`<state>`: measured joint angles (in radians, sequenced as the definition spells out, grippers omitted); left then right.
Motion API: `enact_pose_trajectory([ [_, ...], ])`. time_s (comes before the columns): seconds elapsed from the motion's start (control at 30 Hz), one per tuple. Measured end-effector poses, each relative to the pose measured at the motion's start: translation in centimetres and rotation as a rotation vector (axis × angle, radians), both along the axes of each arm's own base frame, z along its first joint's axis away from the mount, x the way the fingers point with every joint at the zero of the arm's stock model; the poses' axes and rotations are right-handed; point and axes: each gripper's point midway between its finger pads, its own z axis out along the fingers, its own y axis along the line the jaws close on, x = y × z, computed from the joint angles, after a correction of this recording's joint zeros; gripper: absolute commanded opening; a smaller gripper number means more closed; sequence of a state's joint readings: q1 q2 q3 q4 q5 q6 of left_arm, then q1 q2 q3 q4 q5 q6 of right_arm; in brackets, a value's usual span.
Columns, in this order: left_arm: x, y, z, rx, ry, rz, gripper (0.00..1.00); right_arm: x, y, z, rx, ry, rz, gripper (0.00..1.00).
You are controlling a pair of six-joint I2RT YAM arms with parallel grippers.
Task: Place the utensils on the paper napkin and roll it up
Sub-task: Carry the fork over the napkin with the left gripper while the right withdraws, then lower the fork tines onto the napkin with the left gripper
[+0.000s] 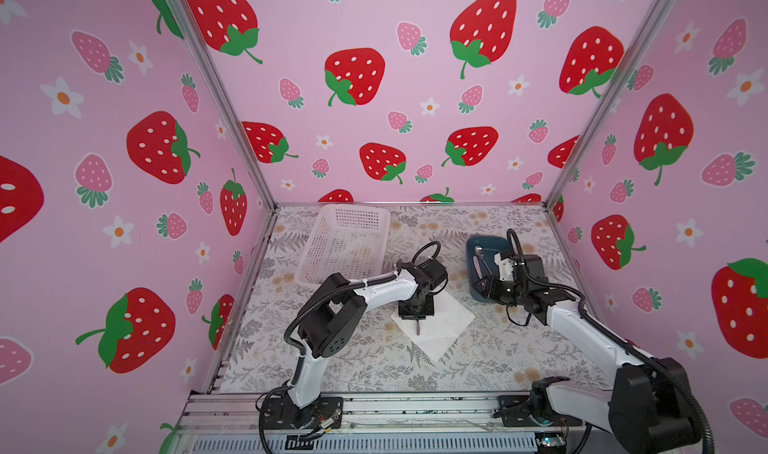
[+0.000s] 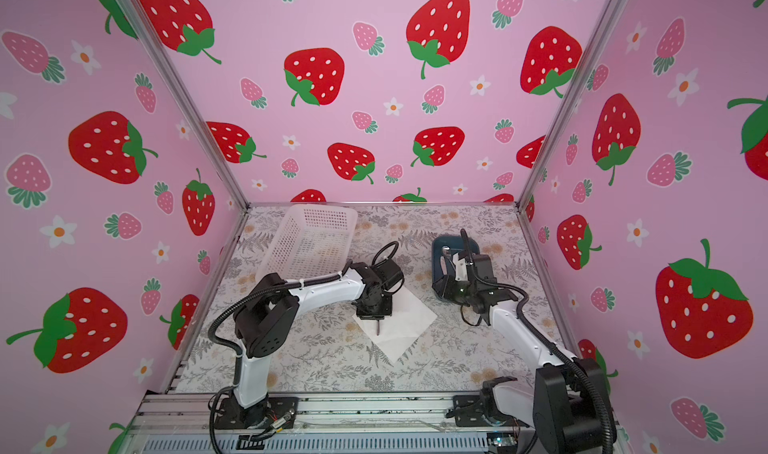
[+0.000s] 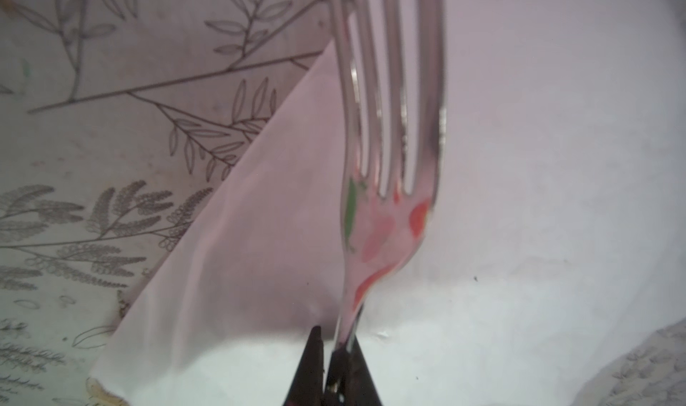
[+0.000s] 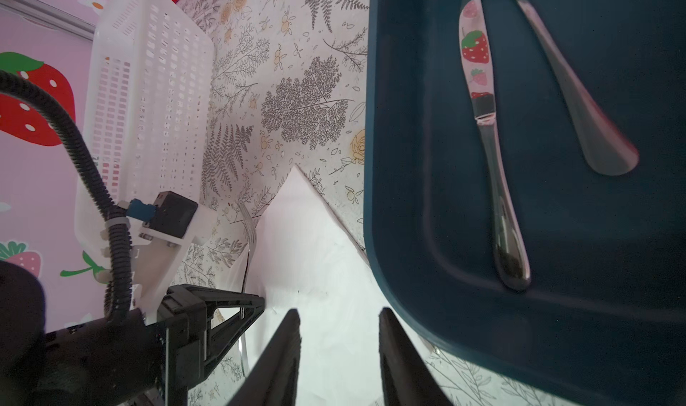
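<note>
The white paper napkin point(image 1: 444, 327) point(image 2: 405, 323) lies as a diamond on the patterned table. My left gripper point(image 3: 336, 335) point(image 1: 414, 315) hangs over the napkin's left part, shut on the neck of a metal fork point(image 3: 389, 218). The fork's tines reach past the napkin's edge, and its handle end point(image 1: 417, 328) pokes out below the gripper. A silvery spoon point(image 4: 571, 88) lies in the dark blue tray point(image 4: 408, 162). My right gripper point(image 4: 337, 313) point(image 1: 484, 283) stands open over the napkin's right corner beside the tray, with nothing between its fingers.
A table knife point(image 4: 493, 162) lies beside the spoon in the blue tray point(image 1: 473, 244) at the right. A white perforated basket point(image 1: 345, 240) point(image 4: 148, 88) stands at the back left. Pink strawberry walls close in three sides.
</note>
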<state>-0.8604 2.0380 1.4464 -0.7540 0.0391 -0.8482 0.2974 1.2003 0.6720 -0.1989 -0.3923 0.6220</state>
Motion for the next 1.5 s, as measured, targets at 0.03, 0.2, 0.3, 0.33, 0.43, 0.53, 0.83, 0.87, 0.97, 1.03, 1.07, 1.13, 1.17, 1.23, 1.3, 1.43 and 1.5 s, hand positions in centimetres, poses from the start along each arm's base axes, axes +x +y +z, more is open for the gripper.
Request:
enact_pose_trajectory([
  [0.03, 0.0, 0.0, 0.0, 0.001, 0.001, 0.003, 0.0, 0.0, -0.1, 0.0, -0.003, -0.001, 0.0, 0.38],
  [0.2, -0.1, -0.2, 0.2, -0.001, 0.001, 0.015, 0.02, 0.1, -0.3, -0.1, -0.016, -0.007, -0.002, 0.38],
  [0.3, -0.1, -0.3, 0.2, -0.001, 0.002, 0.014, 0.03, 0.2, -0.4, -0.1, -0.02, -0.009, -0.003, 0.38],
  [0.33, -0.2, -0.3, 0.2, 0.0, 0.002, 0.013, 0.04, 0.2, -0.4, -0.1, -0.02, -0.009, -0.004, 0.38],
  [0.43, -0.2, -0.4, 0.4, -0.001, 0.002, 0.011, 0.05, 0.2, -0.4, -0.1, -0.02, -0.009, -0.004, 0.38],
  [0.53, -0.1, -0.8, 1.0, -0.006, -0.006, 0.002, 0.13, 0.2, -0.4, -0.1, -0.022, -0.008, -0.005, 0.38],
  [0.83, 0.1, -1.4, 2.0, 0.005, -0.036, -0.022, 0.22, 0.2, -0.6, -0.2, -0.029, -0.009, -0.011, 0.38],
  [0.87, 0.0, -1.4, 2.0, 0.006, -0.035, -0.022, 0.22, 0.2, -0.6, -0.2, -0.029, -0.009, -0.011, 0.38],
  [0.97, 0.0, -1.4, 2.0, 0.007, -0.035, -0.023, 0.22, 0.2, -0.6, -0.2, -0.029, -0.009, -0.011, 0.39],
  [1.03, 0.0, -1.4, 2.0, 0.007, -0.037, -0.027, 0.25, 0.2, -0.6, -0.2, -0.029, -0.009, -0.012, 0.39],
  [1.07, 0.2, -1.3, 2.2, 0.011, -0.046, -0.032, 0.28, 0.2, -0.6, -0.2, -0.028, -0.009, -0.011, 0.39],
  [1.13, 0.5, -1.0, 2.5, 0.018, -0.063, -0.032, 0.3, 0.2, -0.6, -0.2, -0.028, -0.009, -0.012, 0.39],
  [1.17, 0.7, -0.8, 2.7, 0.02, -0.071, -0.029, 0.3, 0.2, -0.6, -0.2, -0.028, -0.009, -0.012, 0.39],
  [1.23, 1.2, -0.4, 3.4, 0.018, -0.088, -0.022, 0.3, 0.2, -0.6, -0.2, -0.028, -0.009, -0.011, 0.39],
  [1.3, 2.0, 0.2, 4.1, 0.012, -0.105, -0.007, 0.29, 0.2, -0.5, -0.1, -0.027, -0.008, -0.01, 0.39],
  [1.43, 3.6, 1.7, 4.1, 0.014, -0.105, 0.022, 0.25, 0.2, -0.4, -0.1, -0.021, -0.007, -0.005, 0.39],
  [1.5, 4.2, 2.2, 4.0, 0.006, -0.099, 0.031, 0.24, 0.1, -0.4, -0.1, -0.02, -0.006, -0.004, 0.39],
])
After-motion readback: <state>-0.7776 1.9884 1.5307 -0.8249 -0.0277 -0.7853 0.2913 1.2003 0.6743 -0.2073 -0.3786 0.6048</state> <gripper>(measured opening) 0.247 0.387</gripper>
